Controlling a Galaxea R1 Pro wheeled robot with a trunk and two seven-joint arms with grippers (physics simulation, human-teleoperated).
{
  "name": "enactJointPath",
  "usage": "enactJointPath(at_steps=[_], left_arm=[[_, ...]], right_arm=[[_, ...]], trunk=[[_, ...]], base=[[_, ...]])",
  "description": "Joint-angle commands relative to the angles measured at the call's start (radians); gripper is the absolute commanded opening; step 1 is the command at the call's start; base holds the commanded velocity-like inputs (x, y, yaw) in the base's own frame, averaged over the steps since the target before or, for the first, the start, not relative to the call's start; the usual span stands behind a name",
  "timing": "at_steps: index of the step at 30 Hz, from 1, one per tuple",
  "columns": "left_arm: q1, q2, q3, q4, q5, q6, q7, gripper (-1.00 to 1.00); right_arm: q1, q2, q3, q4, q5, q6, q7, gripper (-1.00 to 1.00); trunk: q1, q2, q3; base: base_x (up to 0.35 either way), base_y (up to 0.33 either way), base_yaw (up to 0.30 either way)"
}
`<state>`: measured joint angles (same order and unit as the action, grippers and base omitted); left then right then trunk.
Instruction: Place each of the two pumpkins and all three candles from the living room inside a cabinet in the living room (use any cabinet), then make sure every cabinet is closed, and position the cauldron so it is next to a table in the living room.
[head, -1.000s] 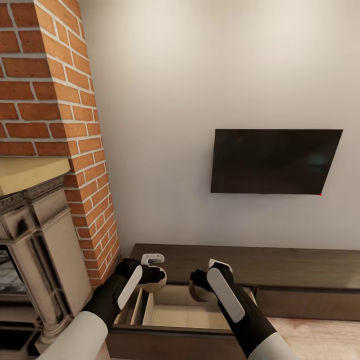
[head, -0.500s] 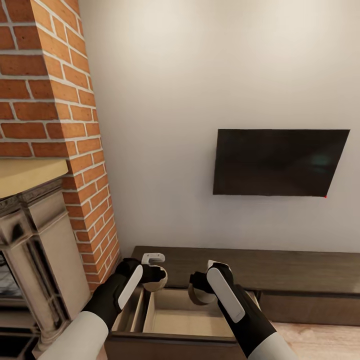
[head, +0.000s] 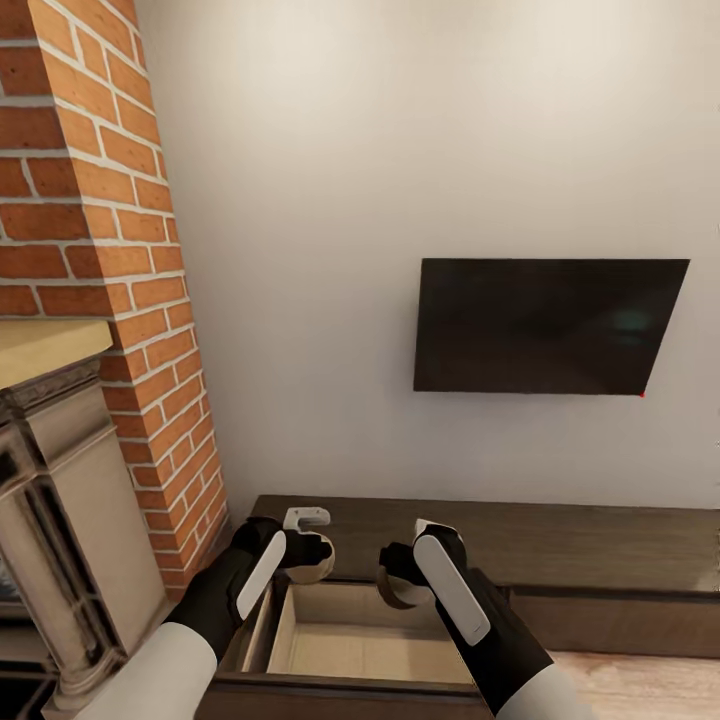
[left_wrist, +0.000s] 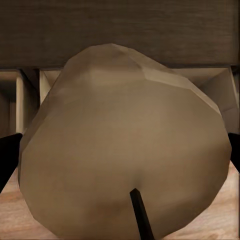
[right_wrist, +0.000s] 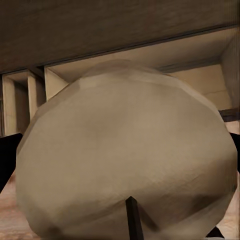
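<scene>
Both sets of jaws are clenched, each around a rounded grey-beige pumpkin. The left gripper (head: 312, 552) pinches its rounded beige pumpkin (left_wrist: 125, 160) with a dark finger showing at each flank in the left wrist view, the jaws spread as wide as the pumpkin's body. Same story on the right: the right gripper (head: 398, 583) grips the second grey-beige pumpkin (right_wrist: 125, 160), fingers pressed against both sides.

Looking outward, the two loads hang side by side above the back edge of the pulled-out drawer (head: 370, 640) of the long, low dark-brown wooden cabinet (head: 600, 545). The pale wooden interior lies open just below, with a narrow divided slot at the left.

For the drop to go well, I'd say each pumpkin wants to come forward and down, clear of the dark top lip, until it is close to the drawer floor before the jaws let go. A high release risks a roll or a bounce off the divider. Keeping the two apart should leave room for what remains.

Further out: a red brick chimney breast (head: 90, 220) at left, a black wall-mounted screen (head: 550, 325) above.
</scene>
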<state>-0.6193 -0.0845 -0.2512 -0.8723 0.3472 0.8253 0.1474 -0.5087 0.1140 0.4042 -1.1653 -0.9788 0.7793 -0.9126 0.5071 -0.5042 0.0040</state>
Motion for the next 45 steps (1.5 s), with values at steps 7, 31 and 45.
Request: enactJointPath(at_steps=[7, 31, 45], left_arm=[[0.000, 0.000, -0.002, -0.002, 0.010, 0.003, 0.009, -1.00], [0.000, 0.001, -0.001, -0.005, 0.010, 0.003, 0.009, -1.00], [0.000, 0.001, -0.001, -0.010, 0.010, 0.004, 0.009, -1.00]], right_arm=[[-0.001, 0.000, 0.001, -0.002, -0.008, 0.000, -0.005, -1.00], [-0.001, 0.000, 0.004, -0.009, -0.009, 0.000, 0.008, -1.00], [-0.001, 0.000, 0.022, -0.010, -0.012, 0.000, 0.009, -1.00]], trunk=[[0.000, -0.001, 0.000], [0.000, -0.001, 0.000], [0.000, -0.001, 0.000]], base=[[0.009, -0.103, 0.000], [0.088, -0.043, 0.000], [0.011, 0.000, 0.000]])
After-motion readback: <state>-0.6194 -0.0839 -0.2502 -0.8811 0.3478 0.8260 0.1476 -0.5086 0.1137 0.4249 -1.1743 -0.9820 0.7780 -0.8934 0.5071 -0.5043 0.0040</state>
